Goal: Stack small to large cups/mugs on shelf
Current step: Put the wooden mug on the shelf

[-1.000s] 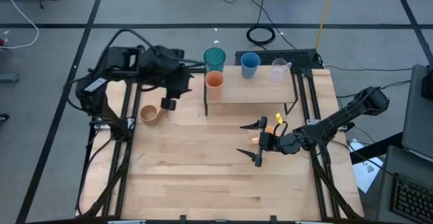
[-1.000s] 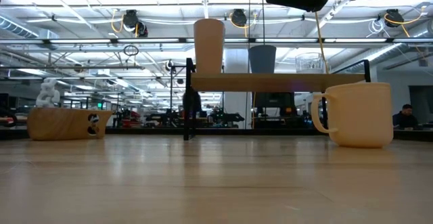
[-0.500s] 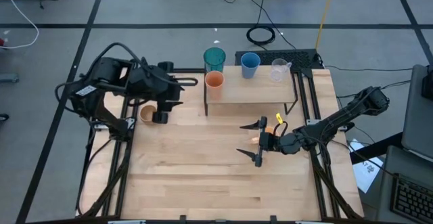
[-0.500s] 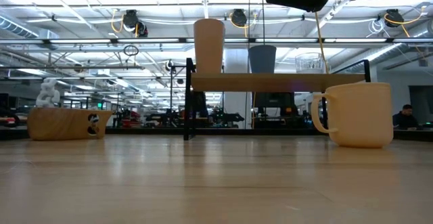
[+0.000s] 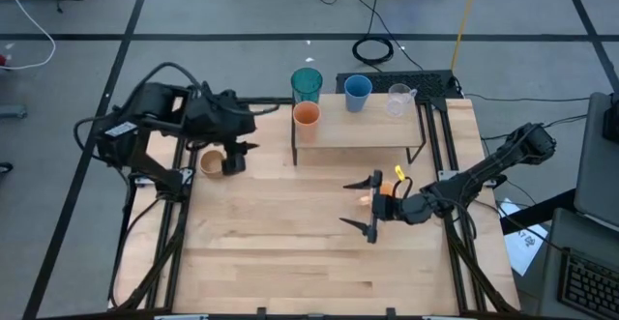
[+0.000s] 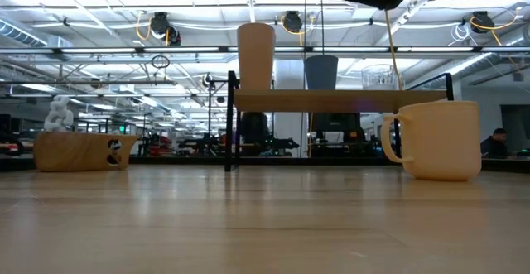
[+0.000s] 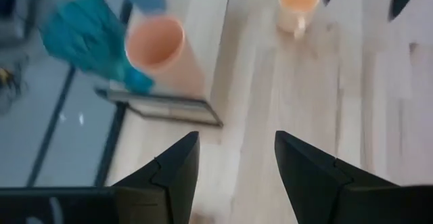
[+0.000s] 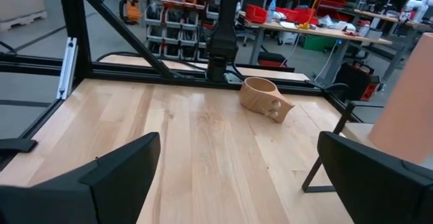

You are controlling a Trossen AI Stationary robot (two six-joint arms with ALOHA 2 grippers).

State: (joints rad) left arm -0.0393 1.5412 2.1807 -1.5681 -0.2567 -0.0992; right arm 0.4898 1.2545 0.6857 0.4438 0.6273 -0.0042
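Wooden mug (image 5: 212, 162) stands beside the left tool (image 5: 235, 156) (spread, empty); right tool (image 5: 370, 204) spread wide.

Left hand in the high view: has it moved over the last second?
Yes. The left hand has drawn back from the low light-wood shelf, toward the brown wooden handled mug.

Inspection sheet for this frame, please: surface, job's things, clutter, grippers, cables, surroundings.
Surface: light wood table.
Job's things: orange cup, blue cup, clear handled cup on the shelf; teal tumbler on it too; wooden mug upright, orange mug upright, both on table.
Clutter: nothing seen.
Grippers: left gripper open by wooden mug; right gripper open over orange mug.
Cables: coil on floor.
Surroundings: workshop benches.
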